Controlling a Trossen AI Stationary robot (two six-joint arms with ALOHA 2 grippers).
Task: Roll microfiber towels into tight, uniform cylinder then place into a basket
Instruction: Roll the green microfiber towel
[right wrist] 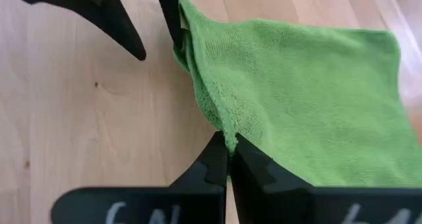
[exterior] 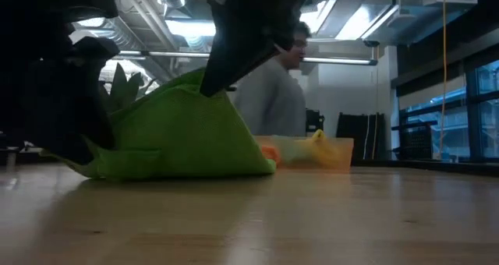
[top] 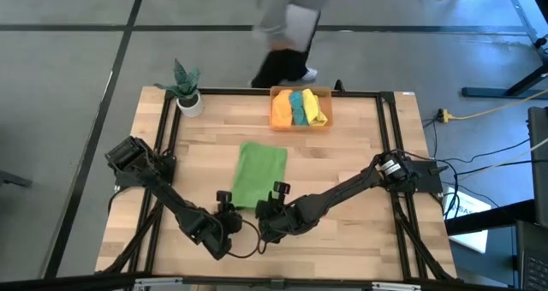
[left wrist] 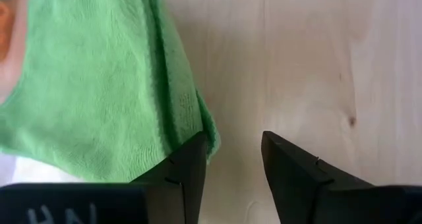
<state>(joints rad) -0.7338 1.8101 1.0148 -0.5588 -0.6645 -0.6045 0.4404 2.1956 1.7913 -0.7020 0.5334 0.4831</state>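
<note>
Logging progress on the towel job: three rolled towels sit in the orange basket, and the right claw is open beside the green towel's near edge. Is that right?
Not quite. The right claw is shut on the green towel, pinching its near edge, as the right wrist view shows. The rest holds: three rolled towels sit in the orange basket.

potted plant [top: 185, 89], wooden table [top: 360, 154], person [top: 289, 26] behind

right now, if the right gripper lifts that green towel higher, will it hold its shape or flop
Probably flop: the green towel already tents and drapes from the right gripper, which is shut on its near edge. It seems light, since that small pinch raises it. The far end would likely drag across the table rather than slide freely.
</note>
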